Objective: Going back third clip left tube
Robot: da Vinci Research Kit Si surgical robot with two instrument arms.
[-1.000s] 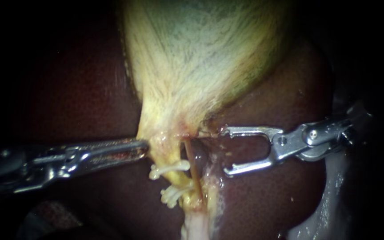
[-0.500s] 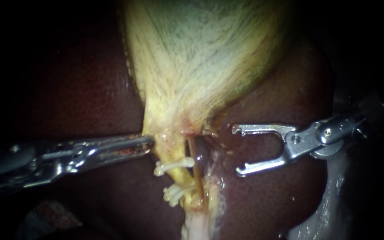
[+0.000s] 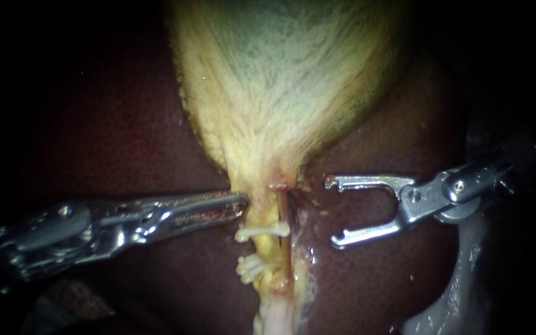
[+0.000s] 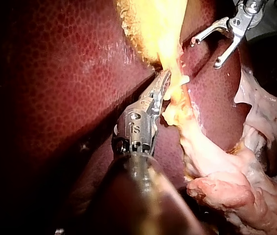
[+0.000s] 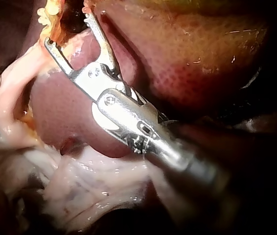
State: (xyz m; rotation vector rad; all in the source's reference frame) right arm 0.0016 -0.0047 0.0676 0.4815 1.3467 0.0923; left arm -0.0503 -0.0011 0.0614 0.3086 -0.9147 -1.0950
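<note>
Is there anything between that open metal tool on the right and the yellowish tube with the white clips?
Yes: a thin brownish tube runs close beside the clipped tube, on the side facing the right instrument. Otherwise only liver surface shows in the gap.

The dark red liver [image 3: 113,124] fills most of the endoscope view, its surface finely mottled. The gallbladder [image 3: 280,74], pale yellow with a greenish-grey patch, lies over it at the upper middle and narrows downward. Whitish loose tissue [image 3: 460,279] borders the liver at the lower right.
</note>
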